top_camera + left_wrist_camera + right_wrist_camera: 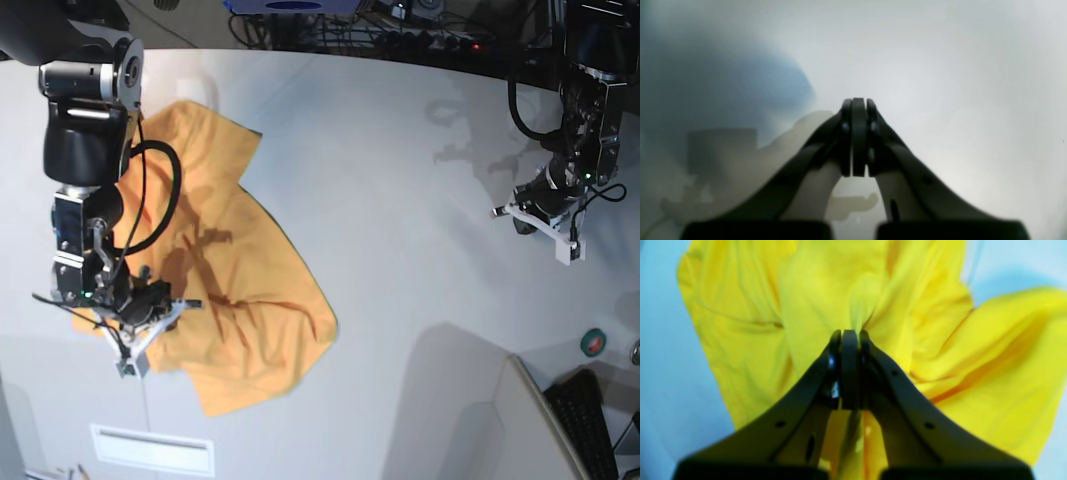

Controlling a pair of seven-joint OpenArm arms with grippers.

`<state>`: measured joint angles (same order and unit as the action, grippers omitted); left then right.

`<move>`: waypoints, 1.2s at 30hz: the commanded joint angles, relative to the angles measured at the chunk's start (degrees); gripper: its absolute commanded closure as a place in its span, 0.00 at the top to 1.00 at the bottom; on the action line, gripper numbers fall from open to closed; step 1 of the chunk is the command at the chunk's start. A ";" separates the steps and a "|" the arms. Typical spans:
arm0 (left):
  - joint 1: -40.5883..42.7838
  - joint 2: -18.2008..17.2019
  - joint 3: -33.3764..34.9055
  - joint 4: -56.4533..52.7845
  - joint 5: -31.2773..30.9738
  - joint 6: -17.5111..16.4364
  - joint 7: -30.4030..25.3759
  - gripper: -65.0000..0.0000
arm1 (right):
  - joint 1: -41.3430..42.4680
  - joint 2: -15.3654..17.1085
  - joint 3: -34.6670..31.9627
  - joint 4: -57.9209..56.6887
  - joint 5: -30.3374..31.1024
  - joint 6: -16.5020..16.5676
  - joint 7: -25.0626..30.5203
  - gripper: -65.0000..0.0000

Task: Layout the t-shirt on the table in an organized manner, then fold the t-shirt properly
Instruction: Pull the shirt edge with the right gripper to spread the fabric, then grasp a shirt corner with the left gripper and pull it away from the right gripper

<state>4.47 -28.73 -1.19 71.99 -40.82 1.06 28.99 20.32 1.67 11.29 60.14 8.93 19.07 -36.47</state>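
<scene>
The orange-yellow t-shirt lies crumpled on the left half of the white table, with folds and one corner turned over. My right gripper sits low over the shirt's left part. In the right wrist view this gripper is shut, and a pinch of the yellow t-shirt bunches up at its tips. My left gripper hangs over bare table at the far right, well away from the shirt. The left wrist view shows it shut on nothing, above a blurred white surface.
A black keyboard and a round green-and-red button sit at the bottom right corner. Cables and dark gear line the table's far edge. A white label plate lies near the front left edge.
</scene>
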 commanded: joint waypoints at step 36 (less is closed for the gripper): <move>-1.26 0.47 1.76 8.94 -0.46 -0.31 -0.55 0.00 | -22.38 -0.49 -19.86 43.11 0.87 -0.13 -11.22 0.39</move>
<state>4.23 -28.08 0.49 79.46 -40.71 1.83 29.67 -3.09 1.58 -8.27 102.26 8.84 18.63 -49.21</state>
